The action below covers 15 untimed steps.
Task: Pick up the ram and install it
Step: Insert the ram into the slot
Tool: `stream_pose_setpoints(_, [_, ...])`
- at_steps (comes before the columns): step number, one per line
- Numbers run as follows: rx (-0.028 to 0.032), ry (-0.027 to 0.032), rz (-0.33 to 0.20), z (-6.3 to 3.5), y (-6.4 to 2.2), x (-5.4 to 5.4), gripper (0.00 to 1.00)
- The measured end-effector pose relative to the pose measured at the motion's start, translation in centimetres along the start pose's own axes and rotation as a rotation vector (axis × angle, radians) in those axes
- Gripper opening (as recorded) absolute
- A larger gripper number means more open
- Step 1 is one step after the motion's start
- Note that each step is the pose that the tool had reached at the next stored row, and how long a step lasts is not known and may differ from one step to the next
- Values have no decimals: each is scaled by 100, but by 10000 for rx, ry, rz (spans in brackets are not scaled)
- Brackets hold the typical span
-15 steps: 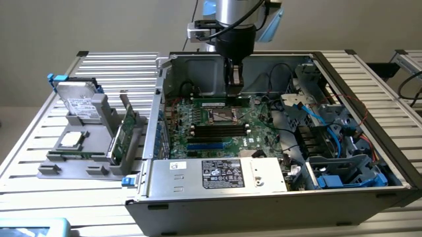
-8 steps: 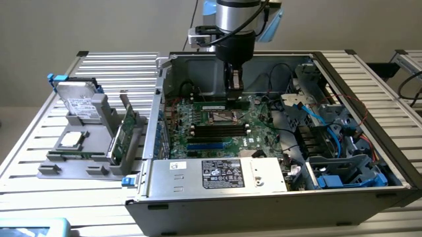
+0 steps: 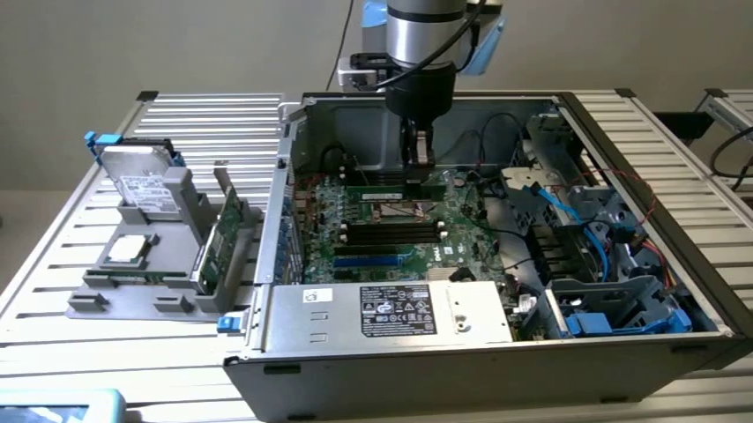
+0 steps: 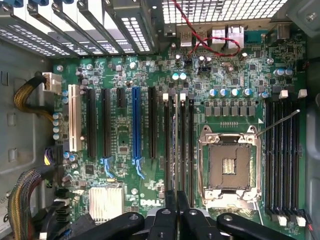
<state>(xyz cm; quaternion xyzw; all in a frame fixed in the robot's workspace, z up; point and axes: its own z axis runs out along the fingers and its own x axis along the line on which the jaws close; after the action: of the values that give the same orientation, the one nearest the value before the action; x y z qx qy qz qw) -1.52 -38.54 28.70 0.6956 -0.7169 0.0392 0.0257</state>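
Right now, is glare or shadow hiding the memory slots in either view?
Wrist view: motherboard evenly lit, memory slots plain, only the vent grille washes out white. Exterior view: case interior around the ram dimmer than the table, no glare.

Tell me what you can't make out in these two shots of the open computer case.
1. Whether the ram sits in a slot: in the exterior view the end effector covers its middle, and the wrist view sees it edge-on.
2. The ram's label text: exterior view, too small.
3. The motherboard's near edge: exterior view, hidden behind the labelled metal box.
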Motion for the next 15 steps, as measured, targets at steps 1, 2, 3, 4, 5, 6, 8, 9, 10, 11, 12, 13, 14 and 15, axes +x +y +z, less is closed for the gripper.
stream_pose_setpoints(1, [-1,0,0,14,-4,-3,13])
stream_pose_setpoints(2, [-1,1,0,26,-5,-8,13])
stream_pose_setpoints(3, [-1,3,1,36,-5,-10,13])
stream_pose_setpoints(4, [-2,4,1,45,-5,-12,13])
stream_pose_setpoints(5, [-1,5,1,51,-5,-12,13])
stream_pose_setpoints(6, [-2,7,1,52,-5,-12,13])
stream_pose_setpoints(8, [-2,8,1,52,-5,-12,13])
stream_pose_setpoints(9, [-2,8,1,52,-5,-12,13])
stream_pose_setpoints(10, [-2,7,1,52,-5,-12,13])
stream_pose_setpoints(11, [-2,7,1,54,-5,-13,13])
stream_pose_setpoints(12, [-1,4,1,58,-5,-16,13])
stream_pose_setpoints(13, [-1,5,1,62,-5,-19,13])
stream_pose_setpoints(14, [-1,13,0,66,-5,-22,13])
stream_pose_setpoints(15, [-1,22,0,68,-5,-23,13])
